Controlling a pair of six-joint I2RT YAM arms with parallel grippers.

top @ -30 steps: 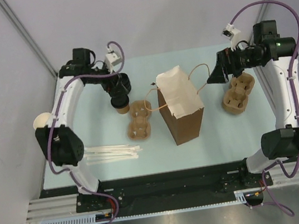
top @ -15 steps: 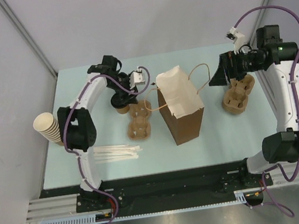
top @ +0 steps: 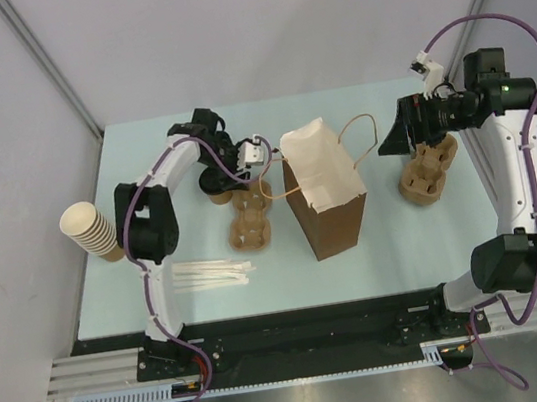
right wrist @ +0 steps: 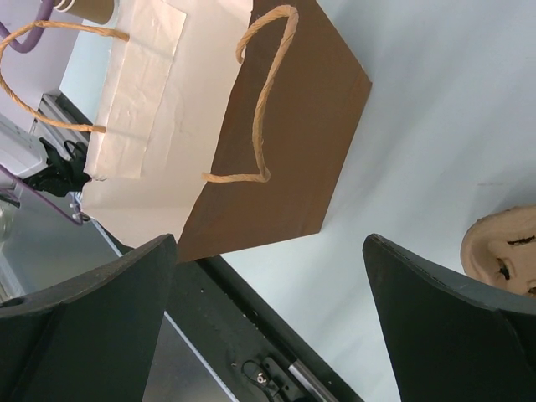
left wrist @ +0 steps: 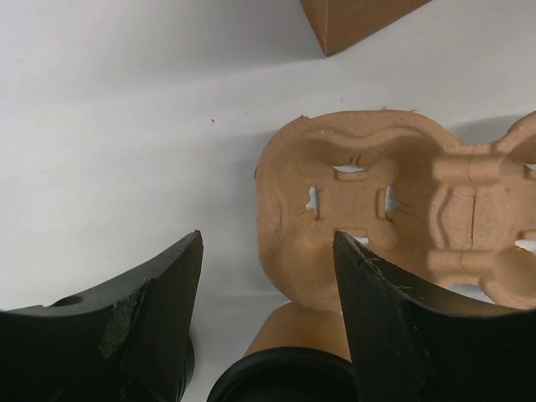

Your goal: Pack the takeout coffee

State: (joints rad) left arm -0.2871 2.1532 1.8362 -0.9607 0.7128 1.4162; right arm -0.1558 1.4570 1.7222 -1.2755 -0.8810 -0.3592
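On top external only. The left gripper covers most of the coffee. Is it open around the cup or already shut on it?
Observer: Left wrist view shows the left gripper open, a finger on each side of the coffee cup, not closed on it.
Operator: Is the carrier pocket nearest it free?
Observer: Yes. The near pocket of the pulp carrier is empty. The cup sits close beside its rim; I cannot tell if they touch.
Operator: Is the right gripper holding anything?
Observer: No. The right gripper is open with nothing between its fingers, and it faces the paper bag.
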